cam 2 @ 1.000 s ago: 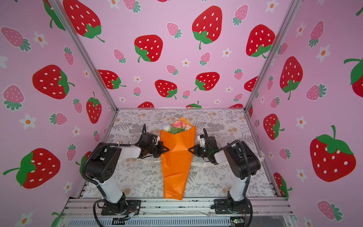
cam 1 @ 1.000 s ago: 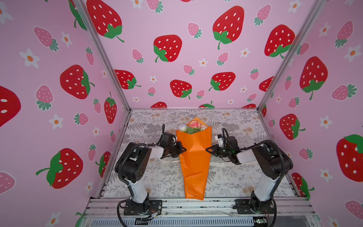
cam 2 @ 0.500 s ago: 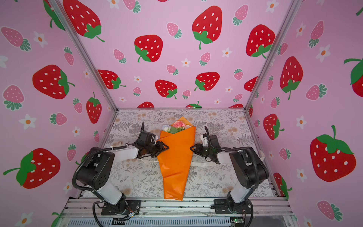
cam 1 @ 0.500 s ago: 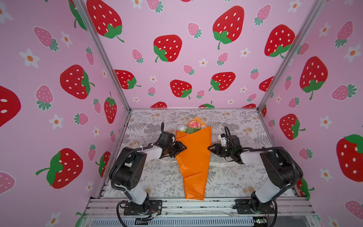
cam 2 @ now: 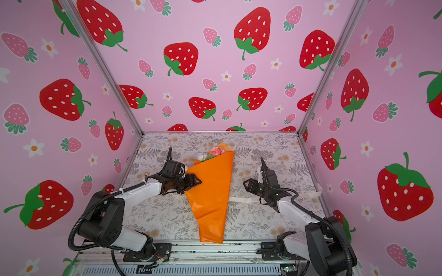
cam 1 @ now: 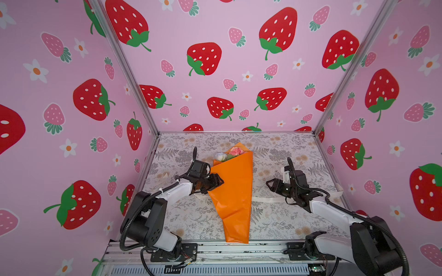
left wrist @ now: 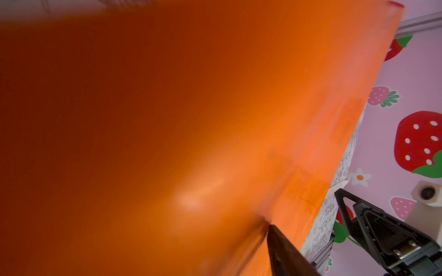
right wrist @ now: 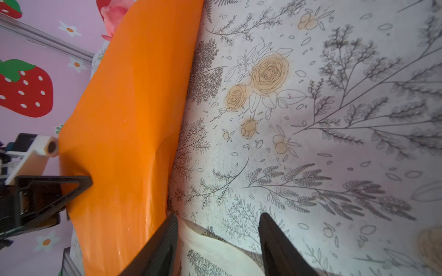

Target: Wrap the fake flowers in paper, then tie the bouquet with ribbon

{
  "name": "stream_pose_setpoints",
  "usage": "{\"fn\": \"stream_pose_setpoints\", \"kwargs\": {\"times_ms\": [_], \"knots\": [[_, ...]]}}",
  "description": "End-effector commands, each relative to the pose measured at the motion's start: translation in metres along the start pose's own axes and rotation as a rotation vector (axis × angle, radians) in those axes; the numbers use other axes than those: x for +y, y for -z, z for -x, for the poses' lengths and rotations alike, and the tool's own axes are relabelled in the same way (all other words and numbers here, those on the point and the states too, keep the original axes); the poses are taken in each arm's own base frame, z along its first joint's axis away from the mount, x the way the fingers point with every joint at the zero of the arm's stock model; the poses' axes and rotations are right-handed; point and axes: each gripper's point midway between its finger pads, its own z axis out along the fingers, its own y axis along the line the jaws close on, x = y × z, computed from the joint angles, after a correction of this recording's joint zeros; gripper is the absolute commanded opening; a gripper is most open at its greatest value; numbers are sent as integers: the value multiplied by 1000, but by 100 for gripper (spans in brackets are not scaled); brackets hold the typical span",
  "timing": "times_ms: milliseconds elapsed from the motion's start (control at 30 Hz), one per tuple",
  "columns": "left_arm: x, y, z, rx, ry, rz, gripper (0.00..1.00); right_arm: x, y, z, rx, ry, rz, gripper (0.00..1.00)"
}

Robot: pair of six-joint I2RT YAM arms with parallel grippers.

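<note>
The bouquet of fake flowers [cam 1: 230, 153] lies wrapped in an orange paper cone [cam 1: 233, 191] down the middle of the table, with pink and white heads showing at the far end [cam 2: 210, 154]. My left gripper [cam 1: 216, 184] is open at the cone's left edge. One finger [left wrist: 284, 253] touches the paper, which hides the other. My right gripper [cam 1: 270, 186] stands open a short way off the cone's right edge. Below its spread jaws [right wrist: 218, 216] lies a cream ribbon [right wrist: 215, 253]. The ribbon [cam 1: 267, 198] runs from under the cone to the right.
The floral-print table [cam 1: 275, 153] is boxed in by pink strawberry walls on three sides, with metal posts [cam 1: 334, 95] at the far corners. An aluminium rail [cam 1: 239, 249] with both arm bases runs along the front edge. Ribbon ends lie near the left [cam 1: 165, 175] and right [cam 1: 339, 188] walls.
Both grippers have gone from shut to open. My right gripper has drawn back to the right, away from the cone. My left gripper has stayed at the cone's left edge.
</note>
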Motion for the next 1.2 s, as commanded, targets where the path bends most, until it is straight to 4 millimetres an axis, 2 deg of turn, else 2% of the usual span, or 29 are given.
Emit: {"fn": "stream_pose_setpoints", "kwargs": {"times_ms": [0, 133, 200, 233, 267, 300, 333, 400, 467, 567, 667, 867, 1033, 1067, 1167], "knots": [[-17, -5, 7, 15, -35, -48, 72, 55, 6, 5, 26, 92, 241, 53], [-19, -10, 13, 27, -33, -37, 72, 110, -4, -8, 83, 213, 351, 44], [-22, -10, 15, 21, -27, -47, 68, 128, -15, -16, 100, 240, 370, 32], [-24, -10, 16, 15, -23, -62, 68, 136, -24, -22, 123, 249, 383, 29], [-25, -10, 16, 10, -18, -71, 69, 143, -32, -28, 149, 258, 392, 29], [-26, -10, 17, 9, -16, -75, 67, 150, -39, -35, 175, 269, 399, 29], [-27, -10, 17, 7, -15, -77, 59, 156, -48, -41, 198, 281, 399, 30], [-24, -12, 17, 8, -2, -70, 57, 161, -64, -52, 226, 293, 383, 30], [-23, -13, 17, 7, 4, -67, 58, 155, -81, -60, 247, 282, 343, 30], [-22, -15, 16, 15, 10, -68, 70, 137, -103, -71, 285, 245, 283, 28], [-21, -13, 15, 13, 12, -70, 74, 116, -115, -77, 294, 223, 200, 25], [-14, -5, 18, -20, 0, -14, 79, 82, -123, -85, 309, 199, 64, 24], [-10, 3, 24, -48, -6, 16, 89, 68, -127, -92, 326, 183, 19, 23], [-10, 5, 25, -56, -12, 25, 100, 66, -127, -94, 327, 181, 13, 23], [-5, 9, 27, -64, -20, 60, 99, 63, -130, -97, 341, 174, 9, 22]]}}
